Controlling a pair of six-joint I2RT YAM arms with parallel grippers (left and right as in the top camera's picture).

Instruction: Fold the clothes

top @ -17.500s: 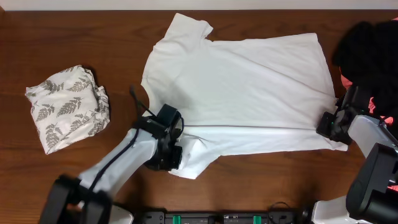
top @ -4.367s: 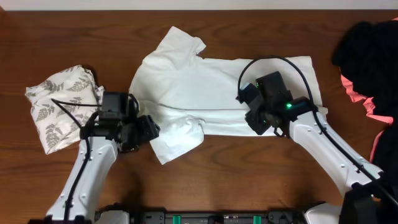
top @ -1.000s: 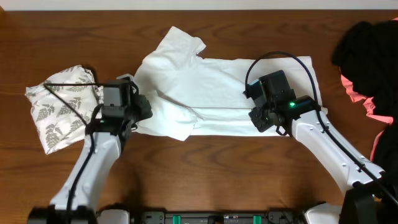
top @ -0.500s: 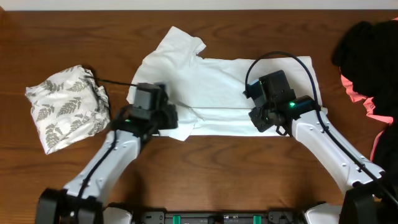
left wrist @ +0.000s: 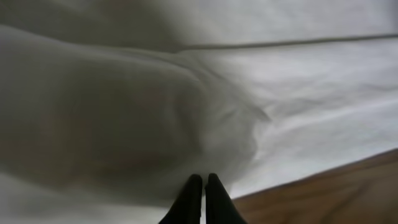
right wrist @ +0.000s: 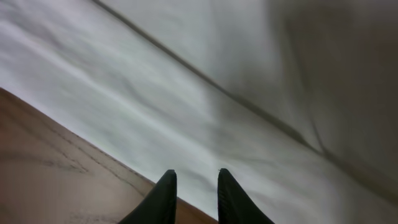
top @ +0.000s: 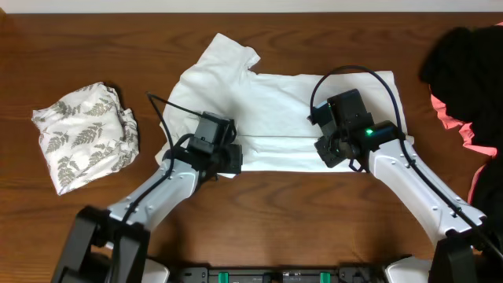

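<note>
The clothes' white T-shirt lies across the middle of the table, with its lower half folded up into a long band. My left gripper is over the shirt's lower left corner. In the left wrist view its fingers are pressed together, and their tips sit against a soft hump of white cloth. No cloth shows between them. My right gripper rests at the shirt's lower edge, right of centre. Its fingers stand a little apart over the white fabric, with nothing between them.
A folded leaf-print garment lies at the left. A black garment with a coral-pink one beneath is piled at the right edge. Brown wooden table runs along the front, below the shirt's edge.
My left arm has swept right from the shirt's left edge to its lower left corner, and its jaws have closed. The loose sleeve flap now lies under the arm. The right arm has moved left from the shirt's right edge to right of centre.
</note>
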